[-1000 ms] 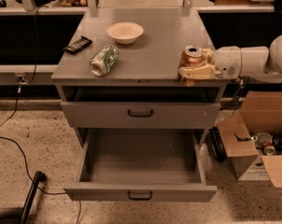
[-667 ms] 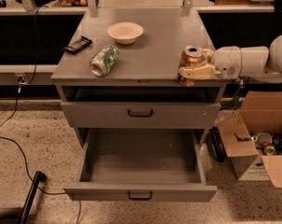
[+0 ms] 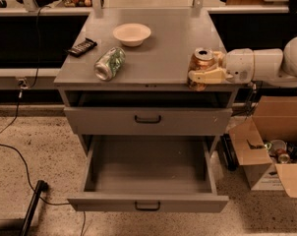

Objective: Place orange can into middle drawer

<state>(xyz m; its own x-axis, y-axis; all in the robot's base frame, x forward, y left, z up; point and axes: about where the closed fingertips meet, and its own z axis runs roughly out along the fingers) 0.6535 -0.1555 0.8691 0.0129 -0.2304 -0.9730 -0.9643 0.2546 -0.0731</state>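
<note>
Early stage of the placement, with the grasp made and the transfer not yet done. The orange can (image 3: 202, 63) stands upright at the front right corner of the table (image 3: 158, 65), its silver top facing up. The pincer (image 3: 204, 76), reaching in from the right of the table on a white arm (image 3: 259, 65), is closed around the lower body of the can, with one pale finger (image 3: 210, 75) lying across the can's front. Whether the can's base rests on the table top or is already raised a little off it cannot be told. The middle drawer (image 3: 147, 201), below the table top and under a closed drawer (image 3: 147, 120), is pulled fully out and shows a bare grey floor, so opening it is no part of what is left. By this reading, what remains is to lift the can, carry it forward off the front of the table, lower it into the open drawer, and release it. Also on the table, to the left and well apart from the pincer, are a green-and-white can (image 3: 109, 63) on its side, a pale bowl (image 3: 132, 34) and a small dark object (image 3: 82, 46) near the left edge.
</note>
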